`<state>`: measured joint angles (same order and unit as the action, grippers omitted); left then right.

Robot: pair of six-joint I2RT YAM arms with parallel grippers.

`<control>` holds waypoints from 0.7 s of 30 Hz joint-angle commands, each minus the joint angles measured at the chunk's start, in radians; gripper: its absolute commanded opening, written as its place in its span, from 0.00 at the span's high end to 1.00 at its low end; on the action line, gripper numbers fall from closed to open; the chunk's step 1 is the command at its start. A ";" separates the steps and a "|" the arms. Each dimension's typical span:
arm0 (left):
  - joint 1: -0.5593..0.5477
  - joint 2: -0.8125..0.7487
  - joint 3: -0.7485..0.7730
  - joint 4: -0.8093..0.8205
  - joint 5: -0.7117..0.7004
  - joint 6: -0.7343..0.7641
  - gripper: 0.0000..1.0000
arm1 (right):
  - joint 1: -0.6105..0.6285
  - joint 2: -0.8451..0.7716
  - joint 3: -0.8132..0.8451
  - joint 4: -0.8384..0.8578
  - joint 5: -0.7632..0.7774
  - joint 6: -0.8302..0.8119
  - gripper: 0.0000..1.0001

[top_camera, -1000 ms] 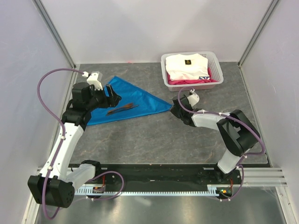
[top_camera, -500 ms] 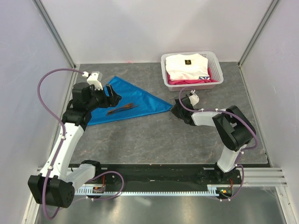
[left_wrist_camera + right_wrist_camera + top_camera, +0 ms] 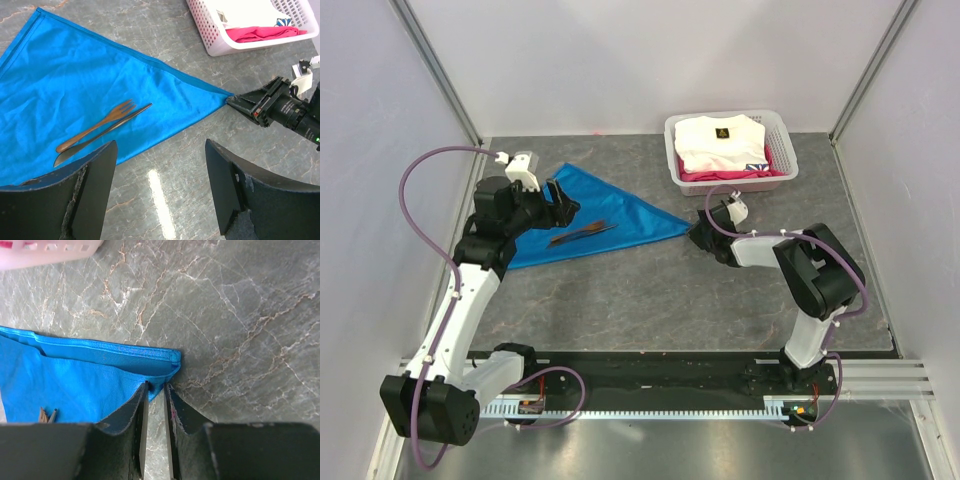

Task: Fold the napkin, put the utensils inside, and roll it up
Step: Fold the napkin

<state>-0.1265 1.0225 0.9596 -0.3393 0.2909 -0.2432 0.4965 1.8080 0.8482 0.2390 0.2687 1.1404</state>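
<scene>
While napkin (image 3: 605, 212) lies folded in a triangle w/ utensils (image 3: 100, 132) on it, your r. gripper (image 3: 155, 389) sits nearly closed at its tip, grip unclear; l. gripper (image 3: 160, 150) gapes above. Check pinch before rolling.

**Location type:** robotics laboratory test cell.

**Indicators:**
- The bench (image 3: 650, 290) has a grey stone-pattern surface. It is enclosed on three sides by plain white panels (image 3: 650, 60) framed with aluminium posts (image 3: 432, 62).
- Two jointed robot arms, the left arm (image 3: 460, 300) and the right arm (image 3: 815, 285), are bolted to a black base plate (image 3: 650, 372) at the near edge, beside a slotted cable duct (image 3: 650, 408).
- Exposed purple cables (image 3: 404, 182) loop along both arms.
- A white plastic basket (image 3: 730, 183) of folded clothes stands at the far right of the bench.
</scene>
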 commanded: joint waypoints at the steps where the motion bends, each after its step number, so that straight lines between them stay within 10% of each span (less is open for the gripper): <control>1: -0.002 -0.021 -0.010 0.048 0.017 0.004 0.22 | -0.012 0.045 0.006 -0.041 0.006 -0.001 0.74; 21: -0.002 -0.038 -0.024 0.049 0.040 0.007 0.21 | -0.016 0.080 -0.005 -0.049 0.023 0.021 0.81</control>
<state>-0.1265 1.0054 0.9421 -0.3336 0.3000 -0.2432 0.4854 1.8317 0.8516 0.2779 0.2684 1.1816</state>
